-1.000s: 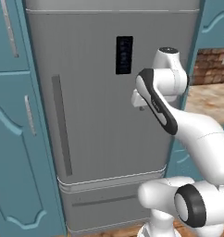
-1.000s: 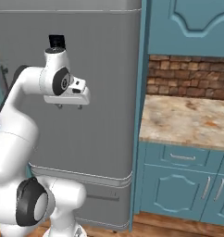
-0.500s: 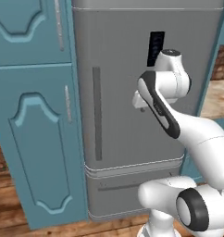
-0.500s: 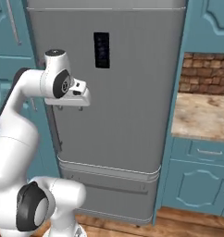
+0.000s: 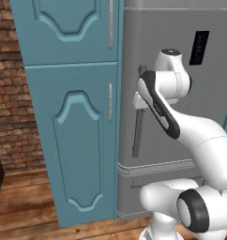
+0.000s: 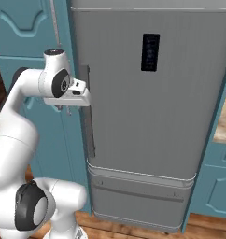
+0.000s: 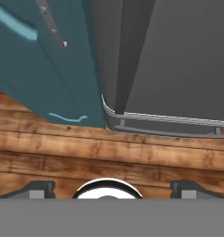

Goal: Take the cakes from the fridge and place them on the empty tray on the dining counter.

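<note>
A: Item one, the fridge (image 6: 147, 116). Condition?

B: Tall grey unit, door closed. Black display panel (image 6: 150, 52) high on the door, long vertical handle (image 6: 88, 112) along its left edge, drawer front (image 6: 138, 196) below. Teal cabinets (image 5: 73, 112) stand touching the fridge on its handle side; wooden floor (image 7: 109, 152) runs beneath.

A: Item two, the gripper?

B: Gripper (image 6: 64, 110) hangs beside the fridge handle, level with its upper half, pointing down at the floor. In the hand view both fingertips (image 7: 39, 189) sit far apart with nothing between them, so I judge the jaws spread and empty. Not touching the handle as far as I can tell.

A: Item three, the cakes?

B: Not on display. By the task they should be inside the fridge, behind the closed door.

A: Progress entry?

B: Very early, in my judgement. Door unopened, no cake taken, nothing placed. Left to do: grasp the handle, swing the door, lift out each cake, carry both to the tray on the dining counter. The hand would first need turning toward the handle.
</note>
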### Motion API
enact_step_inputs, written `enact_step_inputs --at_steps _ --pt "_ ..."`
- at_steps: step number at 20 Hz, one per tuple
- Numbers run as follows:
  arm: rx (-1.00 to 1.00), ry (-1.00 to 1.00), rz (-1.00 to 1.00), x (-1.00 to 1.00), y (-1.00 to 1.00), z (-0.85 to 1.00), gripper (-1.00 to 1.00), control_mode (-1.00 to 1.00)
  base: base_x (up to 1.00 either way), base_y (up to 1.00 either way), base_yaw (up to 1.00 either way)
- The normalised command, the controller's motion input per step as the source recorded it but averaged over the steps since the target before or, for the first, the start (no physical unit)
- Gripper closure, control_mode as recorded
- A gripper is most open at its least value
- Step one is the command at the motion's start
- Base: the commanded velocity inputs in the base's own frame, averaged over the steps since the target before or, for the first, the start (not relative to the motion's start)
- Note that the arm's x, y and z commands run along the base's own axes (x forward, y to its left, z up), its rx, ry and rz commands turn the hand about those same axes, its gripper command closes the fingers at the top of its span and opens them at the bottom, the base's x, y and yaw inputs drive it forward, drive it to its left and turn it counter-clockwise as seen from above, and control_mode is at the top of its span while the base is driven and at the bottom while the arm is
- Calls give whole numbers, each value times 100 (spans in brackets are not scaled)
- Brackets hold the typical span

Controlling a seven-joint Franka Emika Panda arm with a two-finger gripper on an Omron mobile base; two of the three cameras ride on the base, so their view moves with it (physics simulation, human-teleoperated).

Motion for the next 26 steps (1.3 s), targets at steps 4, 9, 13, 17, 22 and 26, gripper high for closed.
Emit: enact_step_inputs --at_steps 4,9,13,17,22,26 --pt "0 0 0 0 0 0 -100 100 0 41 0" --pt "0 -2 0 -3 3 0 -100 -100 0 6 0" --pt "0 -18 -2 -23 -11 1 -100 -100 0 0 0" --pt "0 -22 -8 -20 -25 0 -100 -100 0 0 0" --pt "0 -20 -2 -1 -25 0 -100 -100 0 0 0" --pt "0 -13 0 10 -12 -4 -100 -100 0 0 0"
